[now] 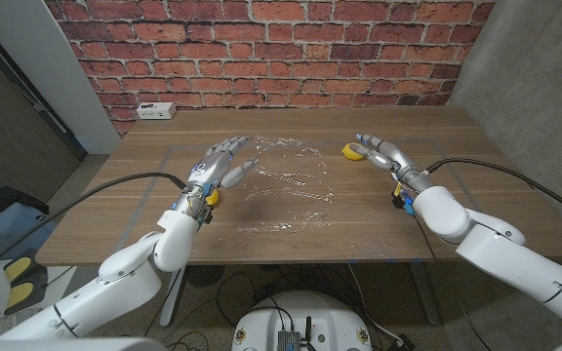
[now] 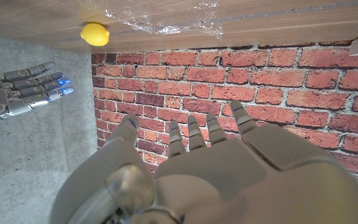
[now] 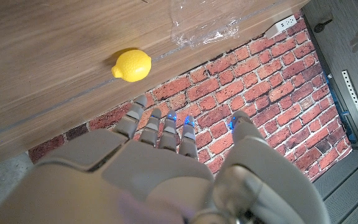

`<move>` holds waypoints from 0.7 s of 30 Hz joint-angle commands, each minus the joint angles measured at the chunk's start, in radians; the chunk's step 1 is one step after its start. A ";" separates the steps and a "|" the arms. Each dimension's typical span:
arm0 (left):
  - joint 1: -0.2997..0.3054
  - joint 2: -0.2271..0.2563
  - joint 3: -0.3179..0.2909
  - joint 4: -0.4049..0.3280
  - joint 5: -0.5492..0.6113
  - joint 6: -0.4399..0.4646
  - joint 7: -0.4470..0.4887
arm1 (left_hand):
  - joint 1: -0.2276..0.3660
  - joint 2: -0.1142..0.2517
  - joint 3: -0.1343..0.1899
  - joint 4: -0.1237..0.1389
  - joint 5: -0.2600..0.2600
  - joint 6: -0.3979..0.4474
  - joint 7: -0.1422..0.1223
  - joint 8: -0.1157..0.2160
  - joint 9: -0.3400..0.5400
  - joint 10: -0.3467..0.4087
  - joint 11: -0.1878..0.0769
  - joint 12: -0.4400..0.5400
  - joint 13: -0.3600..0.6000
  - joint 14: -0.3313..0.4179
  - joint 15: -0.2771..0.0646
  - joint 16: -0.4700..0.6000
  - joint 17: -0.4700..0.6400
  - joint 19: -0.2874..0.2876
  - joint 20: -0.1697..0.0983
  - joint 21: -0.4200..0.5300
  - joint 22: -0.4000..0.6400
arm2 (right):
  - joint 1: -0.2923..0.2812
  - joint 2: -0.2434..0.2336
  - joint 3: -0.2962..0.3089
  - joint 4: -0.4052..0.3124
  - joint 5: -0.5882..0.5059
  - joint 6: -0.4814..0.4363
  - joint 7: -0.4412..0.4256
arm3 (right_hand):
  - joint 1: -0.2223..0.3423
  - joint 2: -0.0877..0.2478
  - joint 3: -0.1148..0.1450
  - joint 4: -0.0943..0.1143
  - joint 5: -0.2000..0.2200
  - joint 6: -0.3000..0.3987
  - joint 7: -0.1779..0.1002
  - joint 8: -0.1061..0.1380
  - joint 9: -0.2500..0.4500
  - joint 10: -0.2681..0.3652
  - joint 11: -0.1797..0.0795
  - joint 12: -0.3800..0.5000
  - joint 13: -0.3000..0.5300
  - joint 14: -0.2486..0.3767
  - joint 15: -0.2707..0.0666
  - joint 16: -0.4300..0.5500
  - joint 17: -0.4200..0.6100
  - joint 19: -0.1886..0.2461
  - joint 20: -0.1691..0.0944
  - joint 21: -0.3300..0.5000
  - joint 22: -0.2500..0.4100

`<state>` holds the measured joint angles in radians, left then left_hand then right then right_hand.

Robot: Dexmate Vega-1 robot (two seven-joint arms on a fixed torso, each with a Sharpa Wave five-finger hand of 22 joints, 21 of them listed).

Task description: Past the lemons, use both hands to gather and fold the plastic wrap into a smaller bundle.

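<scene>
Nothing is being gathered yet: plastic wrap [image 1: 286, 185] is lying spread at frame centre, while left hand [image 1: 224, 164] and right hand [image 1: 379, 149] are being held open, empty, beside it.

- Your head view looks down from above over the whole worktop [image 1: 379, 229] toward the brick wall [image 1: 261, 49], both arms entering from the bottom corners.
- Your left wrist view sits close behind the left hand [image 2: 229, 168], inverted.
- Your right wrist view sits close behind the right hand [image 3: 160, 162].
- All three views share the plastic wrap [image 1: 286, 185].
</scene>
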<state>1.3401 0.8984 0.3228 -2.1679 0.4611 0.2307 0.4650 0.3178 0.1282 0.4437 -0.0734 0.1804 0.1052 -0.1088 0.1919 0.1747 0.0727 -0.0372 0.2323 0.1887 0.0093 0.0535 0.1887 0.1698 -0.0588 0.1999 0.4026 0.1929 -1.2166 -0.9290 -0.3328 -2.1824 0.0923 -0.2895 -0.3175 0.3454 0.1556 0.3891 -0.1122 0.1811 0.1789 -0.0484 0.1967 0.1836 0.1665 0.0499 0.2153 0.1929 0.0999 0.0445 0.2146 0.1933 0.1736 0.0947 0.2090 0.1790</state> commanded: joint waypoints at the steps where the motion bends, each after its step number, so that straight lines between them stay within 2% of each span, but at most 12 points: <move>1: 0.055 0.019 -0.031 -0.044 0.017 0.039 -0.010 | 0.014 -0.001 0.004 -0.009 -0.005 0.018 0.002 -0.002 0.002 0.013 -0.001 -0.002 0.002 0.010 -0.001 0.001 0.003 0.005 0.003 0.000 0.005 | -0.036 -0.016 0.008 -0.052 -0.017 -0.052 -0.014 | 0.008 0.003 0.004 -0.004 0.001 0.010 0.001 0.009 0.004 0.009 -0.001 0.004 0.006 0.008 0.000 0.007 0.003 0.010 -0.003 0.007 0.003; 17: 0.134 0.030 -0.071 -0.093 0.028 0.079 -0.016 | 0.022 0.002 0.012 -0.022 -0.004 0.034 0.003 0.000 0.003 0.026 -0.005 -0.002 0.002 0.016 -0.003 0.000 0.003 0.009 0.001 -0.002 0.005 | -0.081 -0.030 0.004 -0.101 -0.033 -0.105 -0.030 | 0.018 0.011 0.010 -0.006 0.003 0.028 0.001 0.012 0.004 0.020 0.001 0.004 0.006 0.018 -0.008 0.010 0.004 0.017 -0.007 0.008 0.003; 21: 0.148 0.032 -0.078 -0.096 0.029 0.081 -0.016 | 0.024 0.002 0.013 -0.024 -0.004 0.034 0.004 -0.001 0.003 0.027 -0.004 -0.002 0.002 0.016 -0.002 0.000 0.003 0.009 0.002 -0.003 0.005 | -0.087 -0.030 0.000 -0.111 -0.039 -0.118 -0.035 | 0.021 0.012 0.012 -0.006 0.003 0.031 0.003 0.012 0.004 0.025 -0.006 0.005 0.006 0.022 -0.010 0.011 0.005 0.019 -0.007 0.008 0.003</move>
<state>1.4450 0.9258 0.2670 -2.2446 0.4872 0.2980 0.4509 0.3287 0.1313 0.4528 -0.0907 0.1804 0.1269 -0.1054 0.1919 0.1746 0.0939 -0.0410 0.2323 0.1886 0.0182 0.0446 0.1887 0.1697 -0.0572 0.2016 0.4026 0.1929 -1.2808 -0.9536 -0.3267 -2.2649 0.0660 -0.3743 -0.3398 0.3546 0.1648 0.3933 -0.1160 0.1811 0.2002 -0.0447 0.2037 0.1836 0.1806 0.0466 0.2153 0.1929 0.1090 0.0355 0.2184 0.1932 0.1826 0.0856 0.2089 0.1790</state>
